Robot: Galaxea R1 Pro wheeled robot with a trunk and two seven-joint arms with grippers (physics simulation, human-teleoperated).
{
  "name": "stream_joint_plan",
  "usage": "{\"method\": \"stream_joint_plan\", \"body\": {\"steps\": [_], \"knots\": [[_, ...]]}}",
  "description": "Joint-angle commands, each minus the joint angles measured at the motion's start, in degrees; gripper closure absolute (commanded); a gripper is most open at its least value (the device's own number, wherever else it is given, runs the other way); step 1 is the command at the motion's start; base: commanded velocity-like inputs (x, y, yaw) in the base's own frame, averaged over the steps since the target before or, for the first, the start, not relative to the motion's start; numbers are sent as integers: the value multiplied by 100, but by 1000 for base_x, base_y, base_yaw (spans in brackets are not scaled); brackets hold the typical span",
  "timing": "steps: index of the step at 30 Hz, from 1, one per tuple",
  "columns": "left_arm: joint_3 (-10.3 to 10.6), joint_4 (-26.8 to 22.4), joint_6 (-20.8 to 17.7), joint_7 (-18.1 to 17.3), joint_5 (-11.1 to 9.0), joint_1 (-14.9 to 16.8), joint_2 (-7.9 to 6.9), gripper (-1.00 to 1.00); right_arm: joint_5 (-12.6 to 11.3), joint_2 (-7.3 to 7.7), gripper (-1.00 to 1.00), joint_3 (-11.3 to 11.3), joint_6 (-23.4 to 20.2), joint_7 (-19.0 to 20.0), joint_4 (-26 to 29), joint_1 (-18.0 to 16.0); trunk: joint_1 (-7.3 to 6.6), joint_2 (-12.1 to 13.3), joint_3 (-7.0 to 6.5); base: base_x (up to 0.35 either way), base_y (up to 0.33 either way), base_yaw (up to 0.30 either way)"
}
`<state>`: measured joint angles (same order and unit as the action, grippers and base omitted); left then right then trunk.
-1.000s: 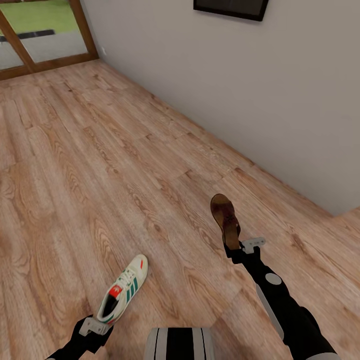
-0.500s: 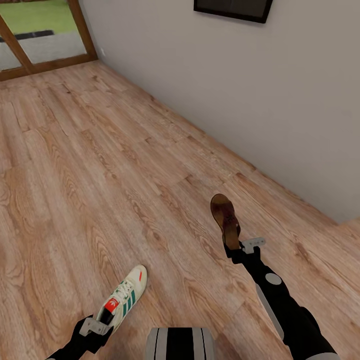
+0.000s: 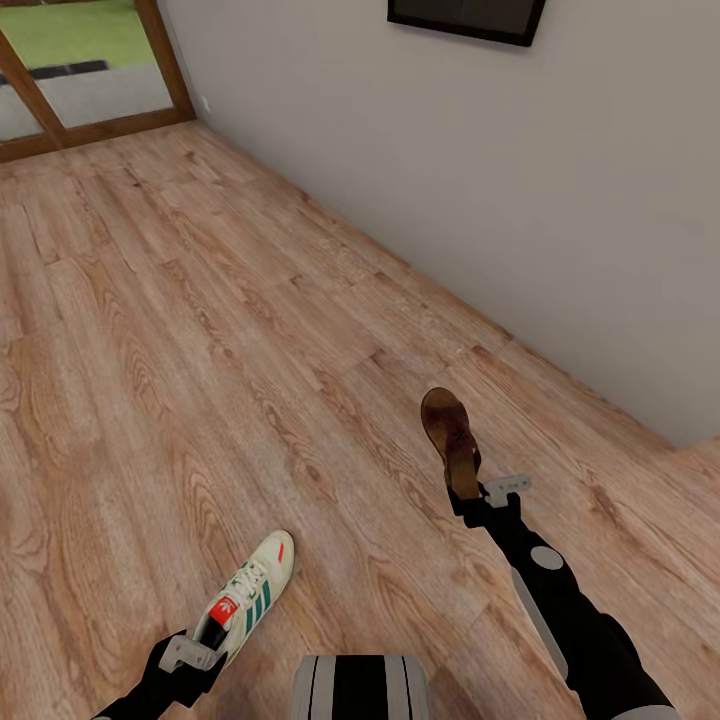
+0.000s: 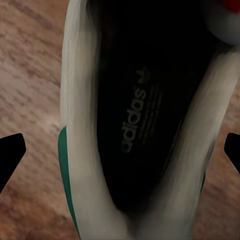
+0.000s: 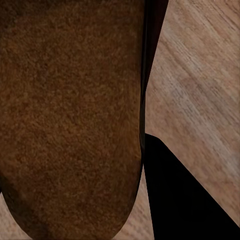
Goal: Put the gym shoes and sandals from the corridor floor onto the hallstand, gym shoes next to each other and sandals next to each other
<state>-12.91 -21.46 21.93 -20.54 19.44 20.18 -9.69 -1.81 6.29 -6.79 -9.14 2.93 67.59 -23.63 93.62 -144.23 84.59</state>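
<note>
Light-brown wood-grain planks of the corridor floor (image 3: 200,330) are being shown across most of the head view, running away toward a wooden-framed glass door (image 3: 90,70) at the far left, with green ground being seen through it. A plain grey wall (image 3: 450,200) is being seen along the right side of the floor, its foot running diagonally from the door toward the near right, where a corner (image 3: 690,440) is being turned and the floor is being carried on past it. A dark framed panel (image 3: 465,18) is being seen high on that wall.

Broad bare flooring is being left open ahead and to the left of the arms; on the right the wall's foot is being kept near the right arm's reach.

One gym shoe (image 3: 245,595) is standing on the floor with its heel under the open left gripper (image 3: 190,652), toe pointing forward and away over the planks; in the left wrist view its dark insole (image 4: 145,115) is being seen between the two fingertips, which are being held wide open, clear of the shoe on either side. One sandal (image 3: 450,440) is being gripped at its heel end by the right gripper (image 3: 480,497) and held out ahead above the floor; its brown suede footbed (image 5: 70,115) is being seen close against one black finger (image 5: 175,195).
</note>
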Motion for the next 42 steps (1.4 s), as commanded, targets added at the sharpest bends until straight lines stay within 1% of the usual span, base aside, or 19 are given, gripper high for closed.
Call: {"method": "stream_joint_plan", "body": {"steps": [1,8,9,42], "knots": [[-48,1,21,-38,43,3,5,-100,-39,4,100,-7,-35,-3,9,-1,-1,-1,3,0,0,0],[-52,1,25,-36,48,2,6,-100,-39,4,100,-7,-37,-3,9,-1,-1,-1,3,0,0,0],[-52,1,24,-35,47,2,6,100,-39,4,100,-7,-37,-3,9,-1,-1,-1,3,0,0,0],[-54,-7,30,-30,25,3,2,100,-39,4,100,-7,-36,-3,14,-1,-1,-1,3,0,0,0]]}}
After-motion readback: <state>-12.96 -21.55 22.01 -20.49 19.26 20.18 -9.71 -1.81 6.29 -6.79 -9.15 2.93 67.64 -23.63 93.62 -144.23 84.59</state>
